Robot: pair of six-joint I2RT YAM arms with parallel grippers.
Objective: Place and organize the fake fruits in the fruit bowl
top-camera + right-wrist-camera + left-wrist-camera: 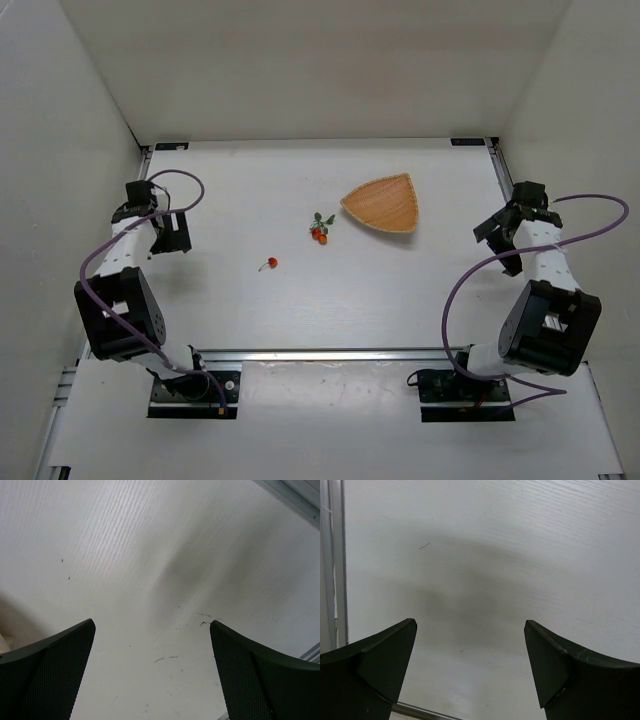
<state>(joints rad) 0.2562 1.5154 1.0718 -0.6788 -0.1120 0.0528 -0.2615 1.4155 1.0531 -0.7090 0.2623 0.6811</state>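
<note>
In the top view a small red cherry (pixel 271 263) with a thin stem lies on the white table left of centre. A red-orange berry cluster (pixel 320 230) with green leaves lies near the middle. The fruit bowl (pixel 383 204), a shallow orange-tan rounded triangle, sits right of the cluster with nothing in it. My left gripper (pixel 172 232) hangs open at the far left, well away from the cherry. My right gripper (pixel 497 242) hangs open at the far right, beyond the bowl. Both wrist views show only bare table between wide-apart fingers (pixel 385 660) (pixel 55 670).
White walls enclose the table on three sides. A metal rail (pixel 320 354) runs along the near edge by the arm bases. Purple cables (pixel 470 275) loop off both arms. A rail edge (pixel 335 565) shows at the left of the left wrist view.
</note>
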